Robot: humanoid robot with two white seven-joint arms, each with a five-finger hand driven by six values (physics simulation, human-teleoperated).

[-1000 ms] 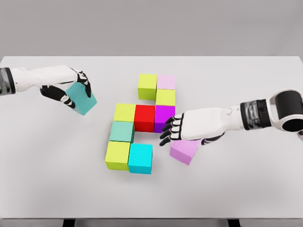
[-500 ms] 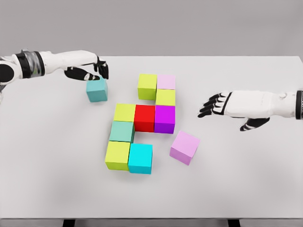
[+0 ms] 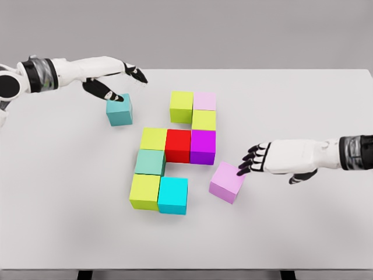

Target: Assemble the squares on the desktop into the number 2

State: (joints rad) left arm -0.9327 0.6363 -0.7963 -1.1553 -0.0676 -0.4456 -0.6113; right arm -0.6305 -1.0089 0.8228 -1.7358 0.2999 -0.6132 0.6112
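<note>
On the white tabletop point(image 3: 303, 233) in front of me, nine coloured cubes sit packed together: a lime cube point(image 3: 182, 106) and a pale pink cube point(image 3: 204, 101) at the far end, a yellow-green cube point(image 3: 204, 120) just under the pink one, then a row of yellow-green point(image 3: 154, 139), red point(image 3: 178, 144) and purple point(image 3: 203, 146) cubes, with a sage-green cube point(image 3: 150, 162), another lime cube point(image 3: 145, 191) and a cyan cube point(image 3: 173, 195) nearest me. My left hand point(image 3: 111, 79) hovers with fingers spread and grips nothing, just above and beyond a loose teal cube point(image 3: 119, 109) that stands on the table apart from the cluster, to its far left. My right hand point(image 3: 274, 158) reaches in flat, fingers extended and holding nothing, its dark fingertips point(image 3: 242, 170) at the far right edge of a lilac cube point(image 3: 227, 181), which lies turned at an angle just right of the cyan cube, close to the cluster but not joined to it.
</note>
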